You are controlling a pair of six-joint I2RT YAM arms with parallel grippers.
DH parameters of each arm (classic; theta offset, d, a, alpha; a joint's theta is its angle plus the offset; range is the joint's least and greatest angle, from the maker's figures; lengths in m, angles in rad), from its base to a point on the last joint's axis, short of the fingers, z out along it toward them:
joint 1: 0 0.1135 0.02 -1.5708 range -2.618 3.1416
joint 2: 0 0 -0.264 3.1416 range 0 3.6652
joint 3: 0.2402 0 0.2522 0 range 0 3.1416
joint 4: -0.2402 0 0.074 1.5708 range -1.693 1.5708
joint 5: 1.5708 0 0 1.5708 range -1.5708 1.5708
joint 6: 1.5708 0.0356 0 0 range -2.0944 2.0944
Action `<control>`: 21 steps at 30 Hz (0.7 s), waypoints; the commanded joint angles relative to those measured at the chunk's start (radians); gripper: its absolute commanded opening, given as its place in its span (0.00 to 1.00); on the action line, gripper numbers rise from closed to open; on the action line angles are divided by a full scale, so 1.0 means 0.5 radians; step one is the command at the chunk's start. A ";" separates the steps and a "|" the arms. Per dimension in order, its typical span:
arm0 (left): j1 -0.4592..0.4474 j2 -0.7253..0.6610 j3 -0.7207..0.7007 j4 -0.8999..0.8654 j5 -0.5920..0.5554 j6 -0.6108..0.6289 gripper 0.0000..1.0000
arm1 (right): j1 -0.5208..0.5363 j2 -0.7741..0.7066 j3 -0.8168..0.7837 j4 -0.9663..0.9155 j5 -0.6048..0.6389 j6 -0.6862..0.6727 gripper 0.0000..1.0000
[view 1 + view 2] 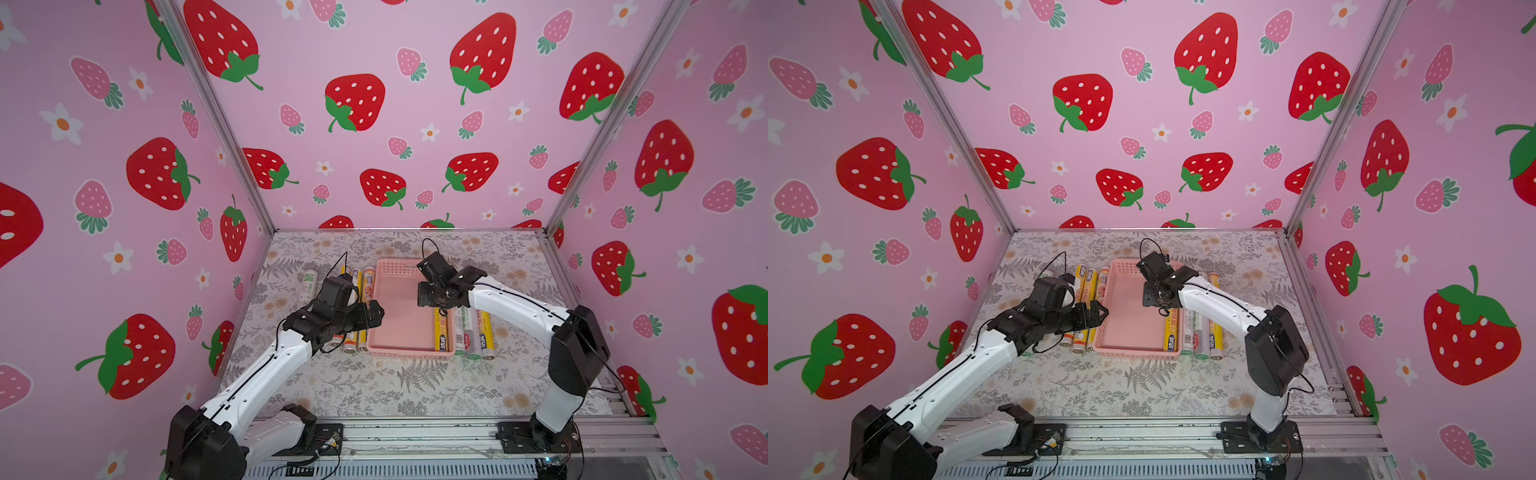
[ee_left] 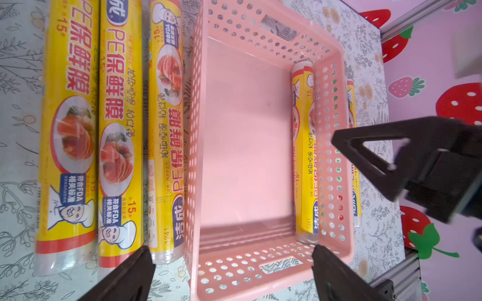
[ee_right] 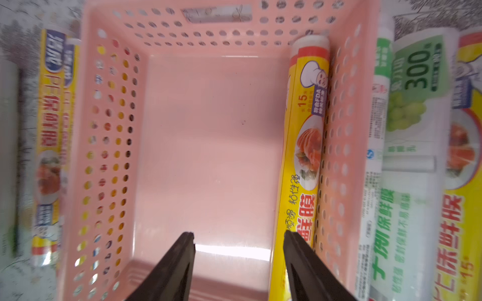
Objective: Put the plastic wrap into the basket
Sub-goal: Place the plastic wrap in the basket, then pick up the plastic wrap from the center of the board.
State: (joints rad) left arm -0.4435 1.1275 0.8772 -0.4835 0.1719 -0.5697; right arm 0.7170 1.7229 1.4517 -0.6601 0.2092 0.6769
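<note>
Black fingers of the right pincer (image 3: 238, 235) stand partly apart with nothing between them, poised above the pink floor of the basket (image 3: 109, 156). 1 fingertip (image 3: 289, 238) overlaps the boxed roll (image 3: 302, 156) in the wrist view; whether it touches is unclear. That boxed roll, yellow with a food picture, lies flat inside the basket, pressed along the right wall and running nearly its full length.

Across from it, the left pincer (image 2: 232, 258) is spread wide and empty, hanging over the basket's left wall in both top views.

The basket sits mid-surface, nearer the far edge than the near one, with its long sides pointing toward those 2 edges. Just left of it, 3 yellow rolls (image 2: 120, 130) lie side by side on the floral surface (image 1: 374, 386), parallel to the basket, the nearest close against its perforated wall. A white roll with green print (image 1: 308, 286) lies apart from them, closer to the left edge. Just right of the basket lie a slim white roll (image 3: 375, 156), a thicker white roll (image 3: 414, 117) and an outer yellow roll (image 3: 461, 156), all parallel to it.
</note>
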 commanded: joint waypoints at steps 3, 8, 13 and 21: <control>-0.104 0.045 0.099 -0.002 0.064 0.003 1.00 | -0.049 -0.360 -0.151 -0.235 0.198 -0.035 0.62; -0.201 0.056 0.067 0.113 0.053 -0.067 1.00 | -0.250 -0.659 -0.480 -0.356 0.269 0.019 0.63; -0.260 0.022 0.017 0.197 -0.019 -0.129 1.00 | -0.518 -0.836 -0.827 -0.262 0.125 0.016 0.63; -0.260 -0.046 -0.008 0.116 -0.212 -0.125 1.00 | -0.733 -0.702 -1.079 0.005 -0.174 -0.057 0.63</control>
State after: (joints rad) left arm -0.5713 1.1202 0.8787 -0.4110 0.1139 -0.6315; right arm 0.3626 1.3437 0.9234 -0.7177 0.1825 0.6670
